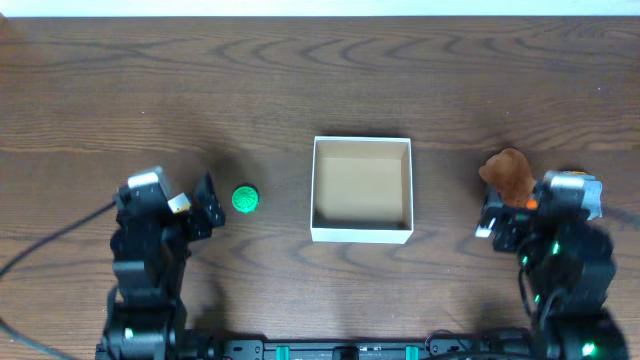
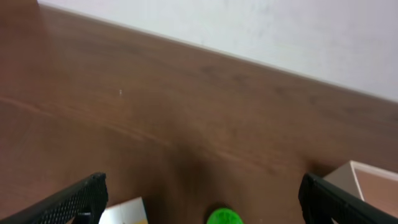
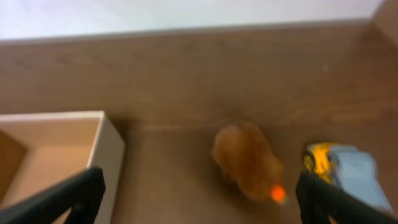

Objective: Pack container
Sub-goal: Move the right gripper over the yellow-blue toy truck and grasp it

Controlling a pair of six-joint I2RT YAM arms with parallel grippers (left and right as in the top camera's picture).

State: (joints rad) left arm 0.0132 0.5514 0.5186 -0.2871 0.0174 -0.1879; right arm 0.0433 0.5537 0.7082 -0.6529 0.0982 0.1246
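On table, centre, sat container, empty, within reach of both arms. Left gripper, fingers wide apart, holding nothing, faced green toy just beside. Right gripper, likewise spread and empty, aimed at brown toy; pickups probably pending.

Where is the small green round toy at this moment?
Overhead, the small green round toy lies on the wooden table between the left gripper and the square white-walled container, nearer the gripper.
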